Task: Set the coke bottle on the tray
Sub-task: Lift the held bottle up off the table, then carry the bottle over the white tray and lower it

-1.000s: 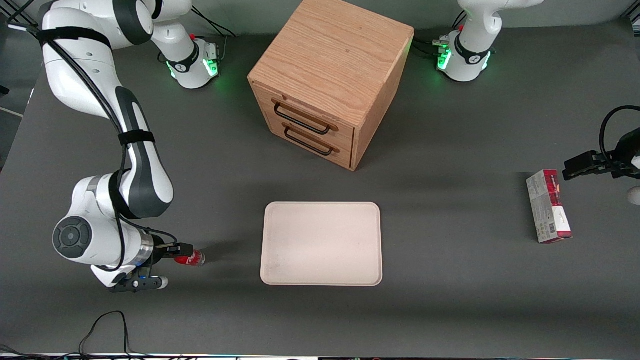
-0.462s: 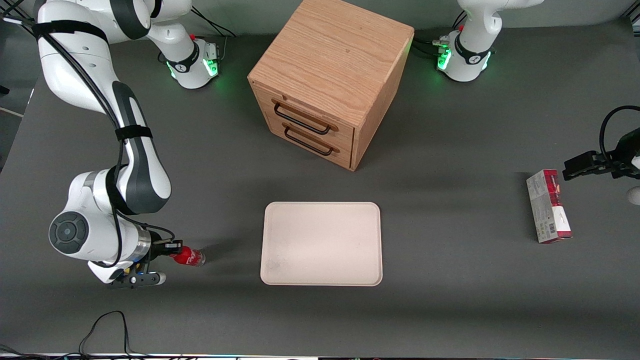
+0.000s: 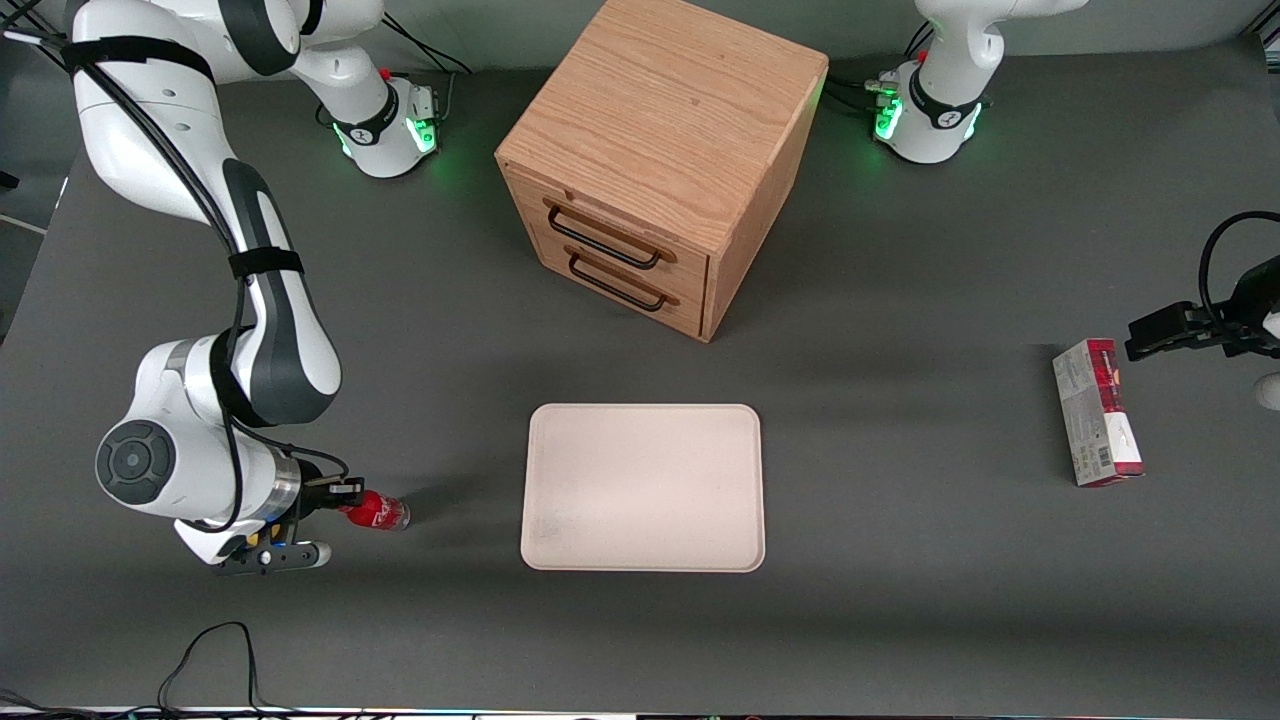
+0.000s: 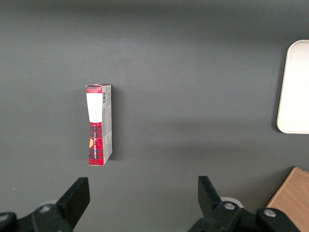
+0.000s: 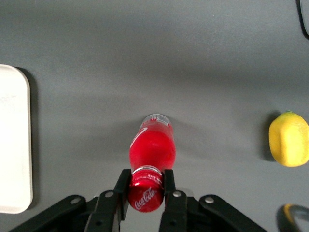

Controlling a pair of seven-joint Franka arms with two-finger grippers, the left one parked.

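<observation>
On the dark grey table [image 3: 900,560], the gripper [image 5: 145,189] pinched the small red coke bottle's [image 5: 151,147] cap; grasp made, lifting toward the flat cream-white tray [image 3: 643,487] seemed next.

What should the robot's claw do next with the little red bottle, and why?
Probably lift it. The claw is shut on the cap of the coke bottle, which seems to rest on the table, apart from the tray. Raising it should let it clear the tray's rim.
</observation>
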